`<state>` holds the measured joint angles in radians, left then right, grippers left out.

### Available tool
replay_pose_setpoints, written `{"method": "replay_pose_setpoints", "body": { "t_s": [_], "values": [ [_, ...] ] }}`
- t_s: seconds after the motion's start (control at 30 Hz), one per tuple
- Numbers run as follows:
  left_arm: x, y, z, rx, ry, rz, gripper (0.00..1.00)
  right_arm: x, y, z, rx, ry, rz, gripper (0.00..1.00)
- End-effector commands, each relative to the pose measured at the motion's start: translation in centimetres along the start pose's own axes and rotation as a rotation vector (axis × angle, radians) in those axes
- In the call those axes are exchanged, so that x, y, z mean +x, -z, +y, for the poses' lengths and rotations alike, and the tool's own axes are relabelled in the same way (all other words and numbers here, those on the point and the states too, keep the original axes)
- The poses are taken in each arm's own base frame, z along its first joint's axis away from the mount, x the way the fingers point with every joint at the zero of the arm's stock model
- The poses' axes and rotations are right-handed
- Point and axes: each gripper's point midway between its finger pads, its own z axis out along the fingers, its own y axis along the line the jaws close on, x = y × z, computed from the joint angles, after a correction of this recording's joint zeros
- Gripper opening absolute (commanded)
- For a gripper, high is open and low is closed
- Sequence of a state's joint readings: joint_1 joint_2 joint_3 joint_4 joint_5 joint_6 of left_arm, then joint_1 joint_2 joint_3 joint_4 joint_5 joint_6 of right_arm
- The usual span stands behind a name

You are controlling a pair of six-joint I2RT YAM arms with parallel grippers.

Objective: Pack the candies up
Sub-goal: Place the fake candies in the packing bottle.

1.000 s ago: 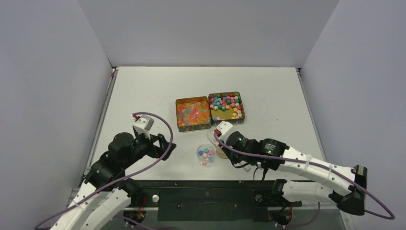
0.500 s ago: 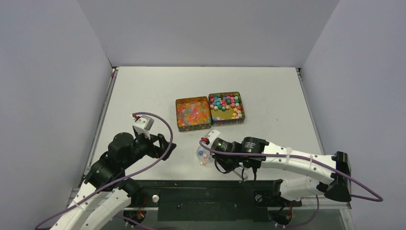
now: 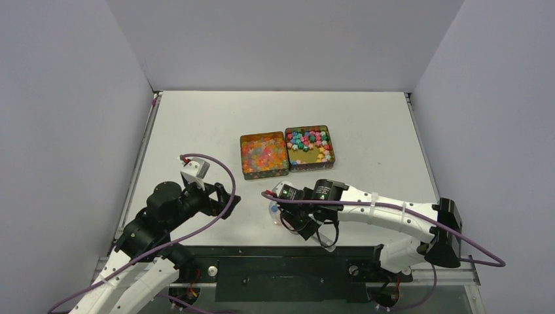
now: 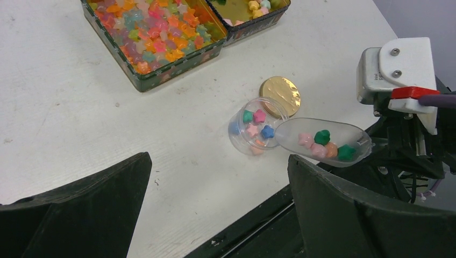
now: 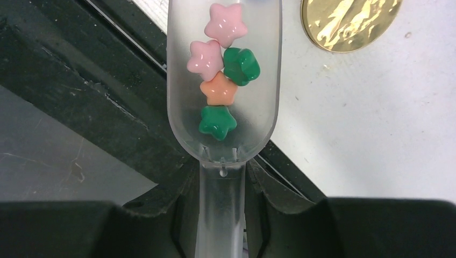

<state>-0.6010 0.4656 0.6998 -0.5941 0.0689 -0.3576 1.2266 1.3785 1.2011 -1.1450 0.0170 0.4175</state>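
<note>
Just at the jar [image 4: 253, 126], on its side toward the table's near edge, my right gripper [image 5: 221, 193] holds a clear plastic scoop [image 5: 223, 80]. Its jaws are narrowed onto the scoop's handle, one dark finger on either side. The scoop's front end sits at the jar's rim, though I cannot tell whether the two touch. Five star-shaped candies [image 5: 220, 70] lie in the scoop's bowl: two pink, two green and one orange. More of them sit inside the jar, among them green, pink and blue ones. A gold lid [image 4: 279, 97] lies flat on the table [image 3: 196, 131] just beside the jar, on the jar's right. Beyond the jar, farther from the arm bases, two square tins stand edge to edge. The glossy-candy tin [image 3: 264, 155] is packed with orange, red and yellow pieces. The other tin [image 3: 309, 147] holds opaque coloured ones, with bare gold floor showing near its front. Well off to the jar's left, my left gripper [image 4: 218, 161] hangs above the table with its jaws spread wide and nothing between them.
</note>
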Motion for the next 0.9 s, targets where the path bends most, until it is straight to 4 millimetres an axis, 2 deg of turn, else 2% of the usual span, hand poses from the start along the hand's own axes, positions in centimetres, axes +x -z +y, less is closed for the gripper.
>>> {"method": "replay_pose_setpoints", "body": {
  "t_s": [0.0, 0.2, 0.87],
  "values": [
    [-1.0, 0.0, -0.4, 0.022, -0.013, -0.044, 0.96, -0.3, 1.2, 0.1, -0.042, -0.048, 0.04, 0.0],
    [-1.1, 0.1, -0.5, 0.024, -0.013, -0.049, 0.96, -0.8, 1.7, -0.3, -0.075, -0.098, 0.062, 0.0],
    [-1.2, 0.5, -0.7, 0.03, -0.02, -0.067, 0.96, -0.5, 3.3, -0.4, -0.22, -0.173, 0.214, 0.0]
  ]
}}
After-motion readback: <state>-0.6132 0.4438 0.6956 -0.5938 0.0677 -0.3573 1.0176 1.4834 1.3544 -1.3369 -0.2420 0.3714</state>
